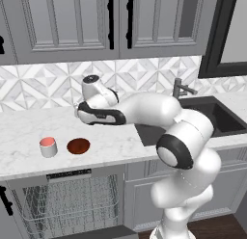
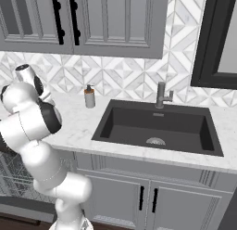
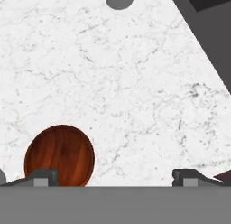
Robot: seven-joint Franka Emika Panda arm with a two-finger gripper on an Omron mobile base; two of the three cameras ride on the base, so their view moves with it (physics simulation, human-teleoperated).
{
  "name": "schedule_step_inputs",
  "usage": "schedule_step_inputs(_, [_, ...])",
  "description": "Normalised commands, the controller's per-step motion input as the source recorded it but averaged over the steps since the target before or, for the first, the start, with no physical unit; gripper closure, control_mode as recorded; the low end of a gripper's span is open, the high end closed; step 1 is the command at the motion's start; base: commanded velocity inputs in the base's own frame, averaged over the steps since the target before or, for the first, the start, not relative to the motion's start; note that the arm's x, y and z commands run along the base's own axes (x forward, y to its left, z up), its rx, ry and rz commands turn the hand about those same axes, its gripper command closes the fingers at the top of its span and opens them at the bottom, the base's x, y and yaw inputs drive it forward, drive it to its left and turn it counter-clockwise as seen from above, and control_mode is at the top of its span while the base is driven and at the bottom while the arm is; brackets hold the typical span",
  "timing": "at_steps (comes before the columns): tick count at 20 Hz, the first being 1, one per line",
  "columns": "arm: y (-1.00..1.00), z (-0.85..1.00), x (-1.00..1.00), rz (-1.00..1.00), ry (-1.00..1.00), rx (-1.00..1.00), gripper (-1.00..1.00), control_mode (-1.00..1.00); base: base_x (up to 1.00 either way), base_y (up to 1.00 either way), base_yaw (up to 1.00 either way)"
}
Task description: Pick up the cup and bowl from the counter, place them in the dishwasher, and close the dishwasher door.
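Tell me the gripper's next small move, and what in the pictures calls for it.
Probably shift sideways and down toward the cup or bowl. Both sit untouched on the counter, and the gripper hovers open and empty, with the bowl off-centre by one fingertip. The dishwasher already stands open.

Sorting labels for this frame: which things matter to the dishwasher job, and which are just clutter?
Job: cup, bowl, counter, dishwasher with its rack, gripper, open.
Lying about: soap dispenser, sink, faucet, upper cabinets.
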Motion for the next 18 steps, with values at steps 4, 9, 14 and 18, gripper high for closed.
schedule_step_inputs(4, [0.06, -0.55, -0.03, 0.35, 0.01, 0.23, -1.00, -1.00, 0.00, 0.00, 0.00])
schedule_step_inputs(9, [-0.01, -0.58, 0.04, 0.38, 0.03, 0.03, -1.00, -1.00, 0.00, 0.00, 0.00])
schedule_step_inputs(14, [0.01, -0.59, 0.03, 0.36, 0.09, -0.02, -1.00, -1.00, 0.00, 0.00, 0.00])
schedule_step_inputs(18, [0.04, -0.19, 0.32, 0.29, 0.06, 0.00, -1.00, -1.00, 0.00, 0.00, 0.00])
